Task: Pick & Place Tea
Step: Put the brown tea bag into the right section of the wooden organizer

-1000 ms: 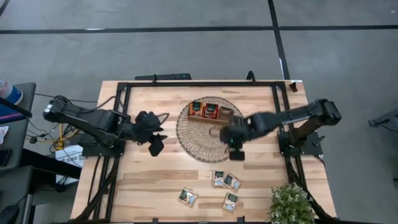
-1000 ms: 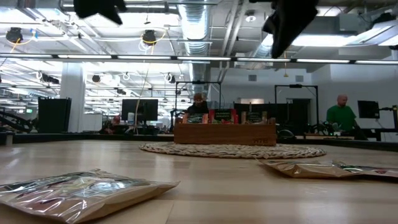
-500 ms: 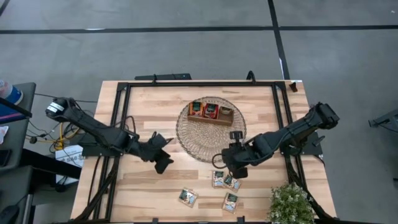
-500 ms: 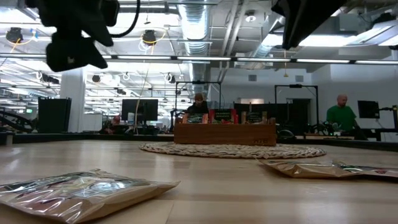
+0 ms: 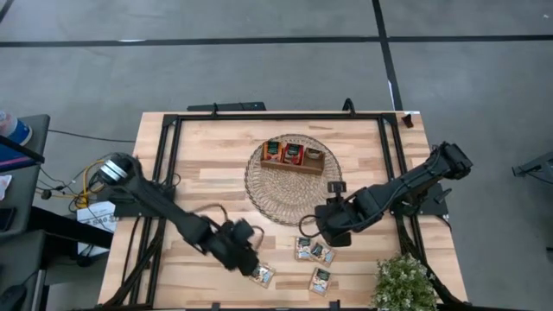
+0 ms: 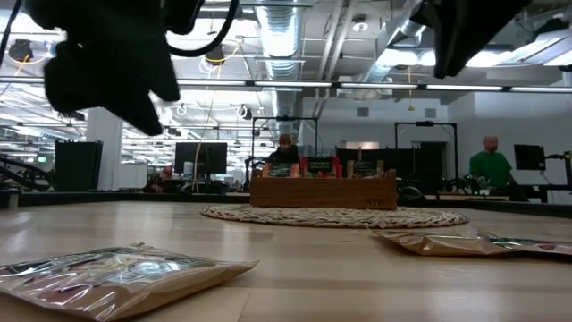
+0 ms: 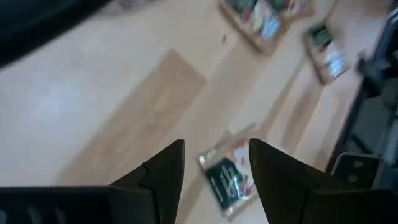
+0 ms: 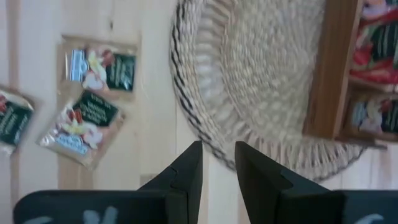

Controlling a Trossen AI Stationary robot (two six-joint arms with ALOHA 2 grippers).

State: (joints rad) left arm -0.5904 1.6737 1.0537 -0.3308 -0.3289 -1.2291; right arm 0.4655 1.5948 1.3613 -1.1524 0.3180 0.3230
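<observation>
**Tea sachets lie loose on the near table while both arms hang above them**

Tea sachets lie in two places. Four pale ones rest flat on the bare wood at the near edge of the table (image 5: 199, 164): one (image 5: 262, 275) at the left, a touching pair (image 5: 314, 251) beside the wicker mat (image 5: 275, 197), and one more (image 5: 320, 281) nearer the potted plant (image 5: 403, 283). Red-orange ones stand in the wooden tray (image 5: 294, 156), which sits on the far part of the mat.

The left arm stretches from its base at the table's left side diagonally toward the near edge, low and long. Its left gripper (image 7: 214, 171) hangs just above the leftmost sachet (image 7: 229, 179), which shows between the two dark fingers (image 7: 163, 174). The fingers stand well apart and hold nothing; the sachet lies flat on the wood.

The right arm reaches in from the table's right side, elbow bent, its wrist over the mat's near rim. The right gripper (image 8: 217, 163) points down at the wood between the mat (image 8: 255, 81) and the pair of sachets (image 8: 93, 99). Its fingers (image 8: 186, 171) stand with a narrow gap between them, empty.

From table level, both arms show only as dark shapes at the top, clear of the surface, with people at desks in the room behind.
</observation>
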